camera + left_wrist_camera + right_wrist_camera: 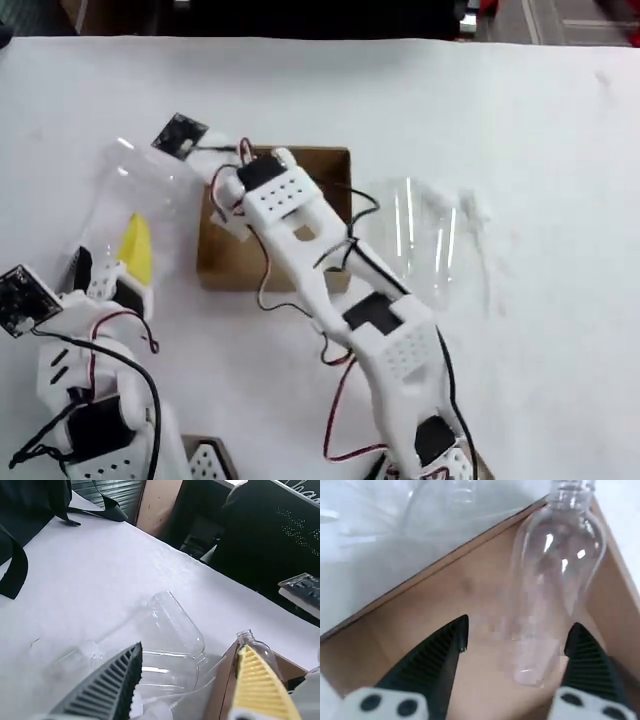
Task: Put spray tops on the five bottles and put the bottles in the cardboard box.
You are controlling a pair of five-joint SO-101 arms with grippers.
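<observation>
A clear bottle [555,575] without a spray top lies inside the cardboard box [445,610]. My right gripper [512,645] hangs open just above it, the bottle nearer one black finger. In the high view the right arm's wrist [275,190] covers the box [225,260]. My left gripper [187,660] is open beside the box's left side, with a grey finger [117,680] and a yellow finger [257,685]. Two clear topless bottles [172,622] lie on the table ahead of it. The bottle in the box [257,647] shows its open neck.
Clear bottles lie left of the box [150,185], and two other clear bottles lie to its right on the white table [540,150]. Black straps [15,565] rest at the table's far edge. Red and black cables [335,400] trail from the right arm.
</observation>
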